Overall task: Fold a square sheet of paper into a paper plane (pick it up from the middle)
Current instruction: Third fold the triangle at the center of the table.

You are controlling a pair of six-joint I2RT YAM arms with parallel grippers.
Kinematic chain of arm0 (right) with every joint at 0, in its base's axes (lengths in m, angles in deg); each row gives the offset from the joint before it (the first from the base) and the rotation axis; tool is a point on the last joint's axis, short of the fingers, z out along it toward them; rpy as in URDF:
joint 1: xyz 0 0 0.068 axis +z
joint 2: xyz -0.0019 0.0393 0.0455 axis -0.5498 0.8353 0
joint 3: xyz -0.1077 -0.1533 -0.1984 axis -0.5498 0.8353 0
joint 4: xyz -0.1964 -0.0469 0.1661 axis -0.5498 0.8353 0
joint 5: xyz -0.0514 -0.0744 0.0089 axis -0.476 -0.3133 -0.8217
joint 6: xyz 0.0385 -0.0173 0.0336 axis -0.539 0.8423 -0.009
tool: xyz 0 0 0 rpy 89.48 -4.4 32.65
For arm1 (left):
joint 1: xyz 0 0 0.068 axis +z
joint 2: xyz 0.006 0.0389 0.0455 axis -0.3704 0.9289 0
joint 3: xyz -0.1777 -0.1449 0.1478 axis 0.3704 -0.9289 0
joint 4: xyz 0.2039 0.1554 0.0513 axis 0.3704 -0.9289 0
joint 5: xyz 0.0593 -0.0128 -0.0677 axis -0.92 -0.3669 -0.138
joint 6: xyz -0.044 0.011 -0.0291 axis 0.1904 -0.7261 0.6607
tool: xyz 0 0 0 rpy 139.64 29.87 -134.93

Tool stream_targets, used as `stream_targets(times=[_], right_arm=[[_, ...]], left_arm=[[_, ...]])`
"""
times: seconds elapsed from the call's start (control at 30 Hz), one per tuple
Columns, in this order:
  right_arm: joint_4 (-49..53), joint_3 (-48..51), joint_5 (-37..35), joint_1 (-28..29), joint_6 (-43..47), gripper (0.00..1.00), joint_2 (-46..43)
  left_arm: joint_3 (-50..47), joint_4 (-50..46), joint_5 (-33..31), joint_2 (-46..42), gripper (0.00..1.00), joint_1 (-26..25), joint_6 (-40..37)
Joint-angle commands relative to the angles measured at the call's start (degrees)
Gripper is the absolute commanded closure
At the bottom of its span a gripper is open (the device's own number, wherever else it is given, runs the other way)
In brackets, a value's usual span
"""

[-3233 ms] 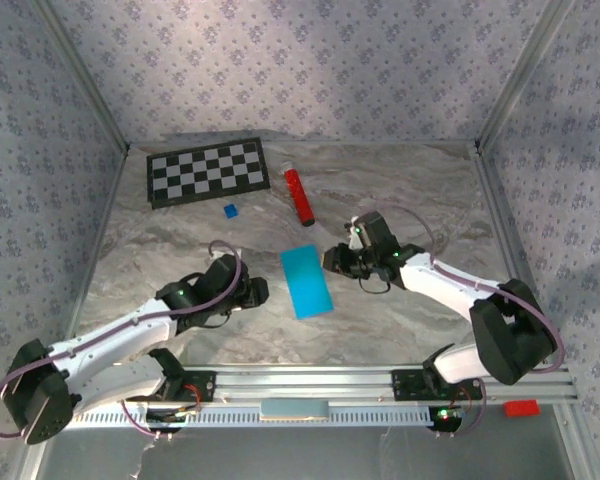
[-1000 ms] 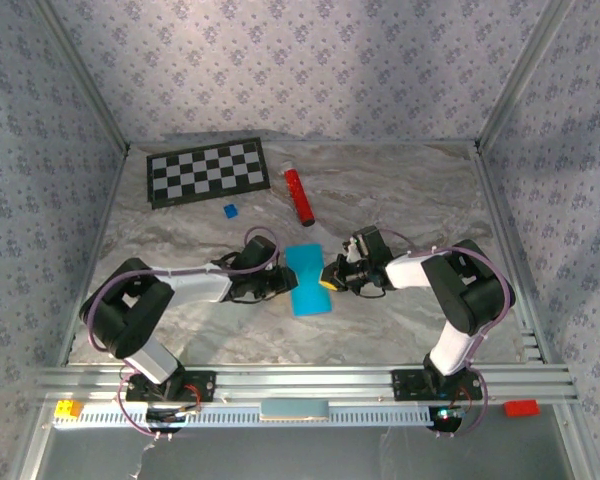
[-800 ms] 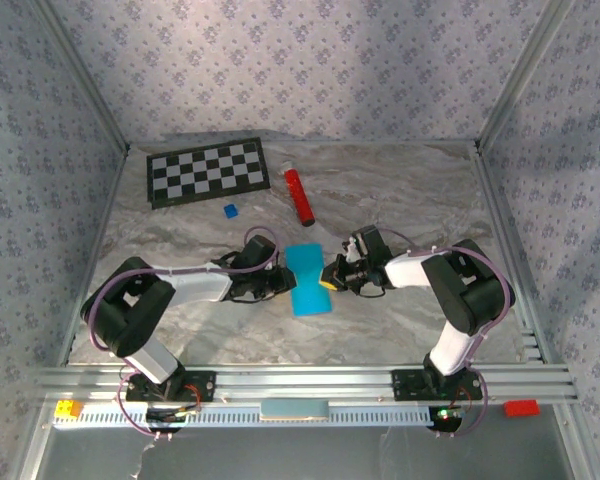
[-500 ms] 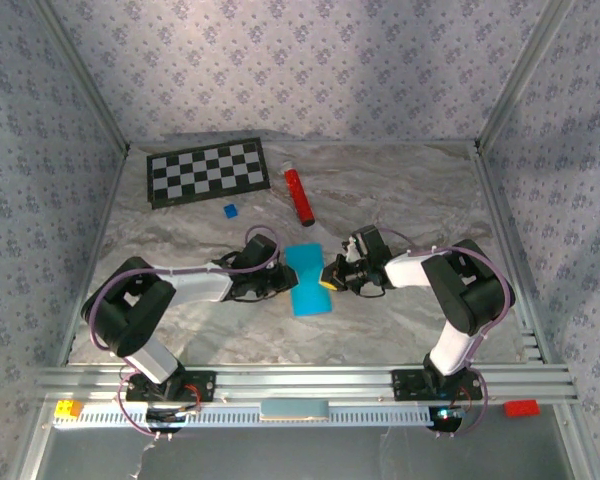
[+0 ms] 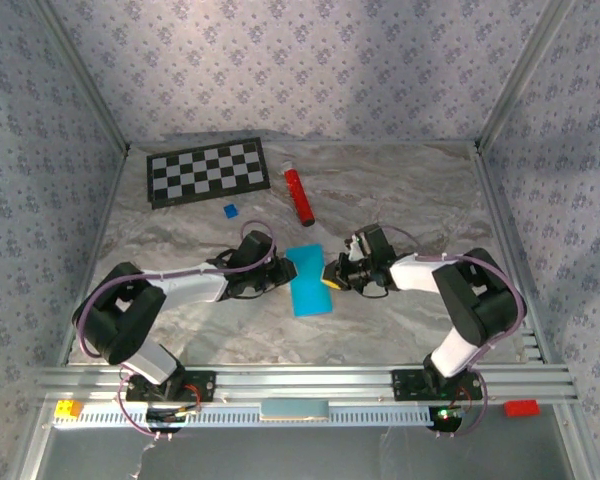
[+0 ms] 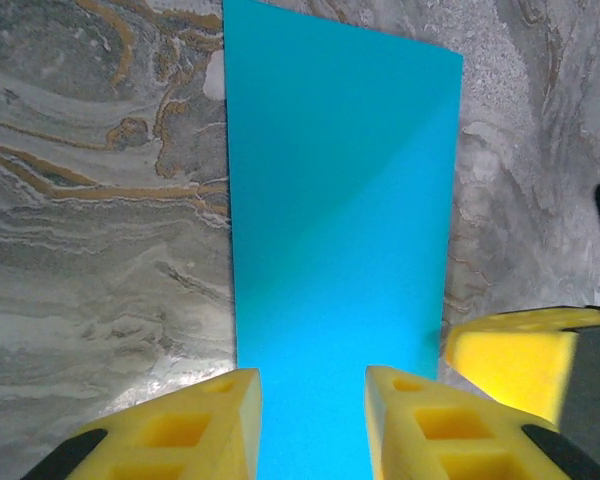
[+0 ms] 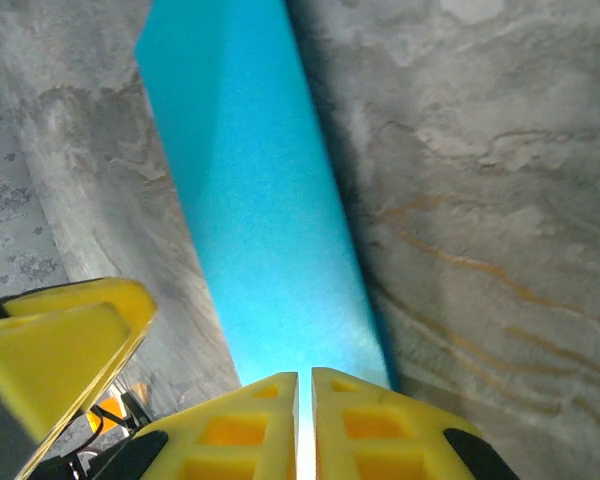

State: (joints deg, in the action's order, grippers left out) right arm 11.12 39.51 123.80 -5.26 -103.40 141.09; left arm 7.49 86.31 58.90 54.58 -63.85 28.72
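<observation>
Top external: one sheet (image 5: 309,283), two end effectors (image 5: 282,275) (image 5: 329,276).

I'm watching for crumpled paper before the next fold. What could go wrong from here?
The right claw seems about to pinch only the edge of the cyan paper; a pull might slip or crumple it. The left claw is open at the opposite edge, the right claw's finger close by; they could collide.

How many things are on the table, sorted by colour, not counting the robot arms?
cyan paper sheet: 1
dark-blue block: 1
red cylinder: 1
black-and-white checkerboard: 1
Total: 4
</observation>
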Motion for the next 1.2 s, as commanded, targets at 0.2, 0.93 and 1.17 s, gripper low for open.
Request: stream_targets(times=[0.2, 0.93, 1.17], right_arm=[[7.6, 0.6, 1.4, 0.8, 6.5, 0.89, -1.9], [2.5, 5.9, 2.1, -2.3, 1.8, 0.94, 4.3], [2.8, 5.8, 1.7, -2.3, 1.9, 0.95, 4.8]], left_arm=[[-0.4, 2.6, 1.8, 1.6, 0.67, 0.2, 1.2], [0.7, 3.1, 4.0, 5.6, 0.64, -0.6, 1.8], [1.6, 3.8, 4.7, 7.2, 0.67, -0.8, 1.7]])
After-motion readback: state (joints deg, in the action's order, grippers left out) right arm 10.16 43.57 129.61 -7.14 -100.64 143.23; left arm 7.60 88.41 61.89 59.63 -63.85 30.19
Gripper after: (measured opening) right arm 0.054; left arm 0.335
